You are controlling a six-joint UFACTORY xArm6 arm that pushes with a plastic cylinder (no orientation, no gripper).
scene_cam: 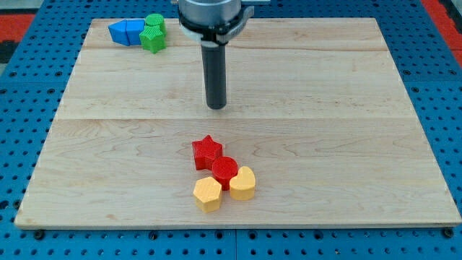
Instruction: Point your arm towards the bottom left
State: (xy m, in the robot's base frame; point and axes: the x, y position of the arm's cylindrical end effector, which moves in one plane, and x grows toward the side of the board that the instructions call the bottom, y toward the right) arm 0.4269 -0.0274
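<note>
Our tip [216, 107], a smooth dark rod end holding nothing, moves mid-frame over the pale wood counter [346, 144], above the red star [207, 151]. Blue blocks [125, 32] upper left.

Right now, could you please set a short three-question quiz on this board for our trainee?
1. True or false: my tip touches the red star.
2. Which blocks sit at the view's top left? A) yellow B) blue and green C) red
3. Fill in: the red cylinder lies between the red star and two ___ blocks.

Key: 1 false, my tip is apart, above the star in the view. 2 B, blue block, green blocks. 3 yellow.
</note>
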